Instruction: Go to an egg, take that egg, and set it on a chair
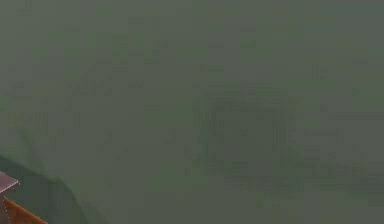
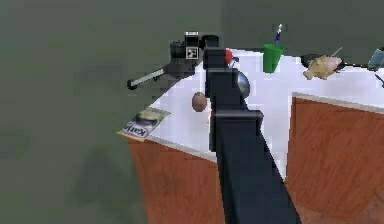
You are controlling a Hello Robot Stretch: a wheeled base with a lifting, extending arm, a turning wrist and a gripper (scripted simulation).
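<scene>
A small brown egg lies on the white top of a counter, just left of the dark arm bar in the arm side view. The gripper reaches left from its dark body, out past the counter's far left edge. Only bare grey-green wall lies behind its thin fingers, so it holds nothing. The egg sits below and to the right of the fingers.
On the counter stand a grey ball, a small red thing, a green cup, a tan object and a magazine at the near left corner. The counter's sides are red-brown. A brown edge shows in the forward view's bottom left corner, before a grey-green wall.
</scene>
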